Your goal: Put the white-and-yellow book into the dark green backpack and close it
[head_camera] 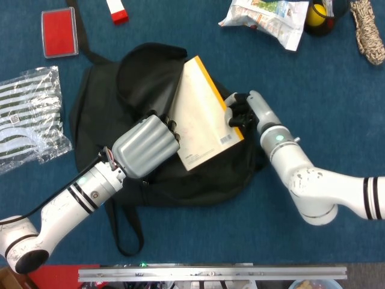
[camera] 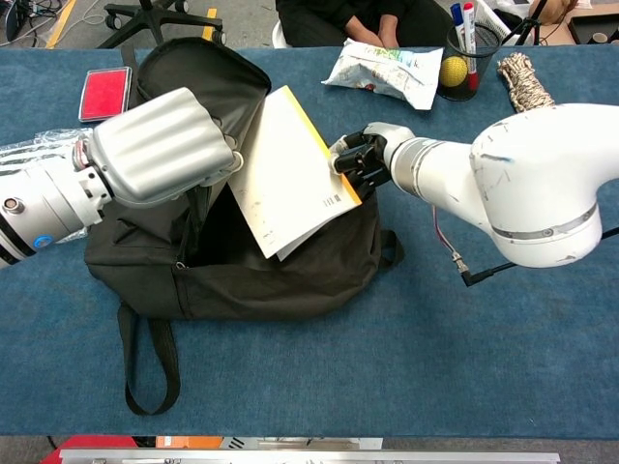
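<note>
The white-and-yellow book [head_camera: 201, 114] [camera: 285, 174] is tilted steeply, its lower edge dipping into the mouth of the dark green backpack [head_camera: 198, 177] [camera: 280, 280]. My right hand [head_camera: 240, 111] [camera: 363, 162] grips the book at its yellow spine edge, near the barcode corner. My left hand [head_camera: 146, 144] [camera: 160, 145] holds up the left edge of the backpack's opening, fingers curled over the fabric right beside the book. The flap [head_camera: 147, 69] [camera: 198, 82] lies folded back behind the opening.
A red case [head_camera: 59, 31] [camera: 104, 93] and a striped plastic bag [head_camera: 30, 117] lie to the left. A snack bag [head_camera: 267, 17] [camera: 382, 70], a yellow ball [head_camera: 317, 13] in a pen holder [camera: 462, 72] and a rope coil [head_camera: 368, 30] [camera: 527, 87] sit at the back right. A strap loop [camera: 150, 367] trails toward me.
</note>
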### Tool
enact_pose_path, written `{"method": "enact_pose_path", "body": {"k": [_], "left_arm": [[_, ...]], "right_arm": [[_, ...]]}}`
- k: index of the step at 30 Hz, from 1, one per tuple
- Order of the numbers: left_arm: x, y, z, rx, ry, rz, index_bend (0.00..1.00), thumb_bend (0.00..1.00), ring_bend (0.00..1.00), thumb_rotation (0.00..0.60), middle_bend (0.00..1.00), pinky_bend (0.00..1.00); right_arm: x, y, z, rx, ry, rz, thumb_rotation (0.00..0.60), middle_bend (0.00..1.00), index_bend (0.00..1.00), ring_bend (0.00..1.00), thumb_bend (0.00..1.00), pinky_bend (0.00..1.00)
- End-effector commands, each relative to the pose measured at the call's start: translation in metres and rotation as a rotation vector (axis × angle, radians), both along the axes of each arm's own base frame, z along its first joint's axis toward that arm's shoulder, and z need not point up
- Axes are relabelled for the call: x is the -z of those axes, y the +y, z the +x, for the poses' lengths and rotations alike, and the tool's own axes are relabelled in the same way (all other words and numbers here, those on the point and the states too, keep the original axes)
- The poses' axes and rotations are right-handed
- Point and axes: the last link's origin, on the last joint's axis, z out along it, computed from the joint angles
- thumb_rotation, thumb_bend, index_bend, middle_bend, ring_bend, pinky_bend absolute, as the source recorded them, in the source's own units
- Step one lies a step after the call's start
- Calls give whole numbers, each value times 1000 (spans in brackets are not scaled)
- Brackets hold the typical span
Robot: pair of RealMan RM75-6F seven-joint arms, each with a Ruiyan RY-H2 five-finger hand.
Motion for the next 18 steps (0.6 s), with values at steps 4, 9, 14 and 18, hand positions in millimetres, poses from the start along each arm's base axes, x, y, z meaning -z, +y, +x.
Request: {"method": "enact_pose_path", "body": {"k": [4,9,14,18], "left_arm": [[0,1,-1,-5,4,3,654,402,567,600,592,786],[-1,1,-2,-6,5,7,654,401,566,600,592,785],[-1,2,-3,-8,9,8,652,402,566,600,590,782],[0,1,-2,-4,10,6,652,401,566,600,590,782]], "right_arm": [[4,3,6,23,-45,20,600,649,824,608,543,682],[10,4,5,37,-36,21,600,649,824,608,543,682],[6,-2,2,55,-34,-16,600,649,824,608,543,682],[11,0,2,74,-51,7,600,649,824,608,542,682]]}}
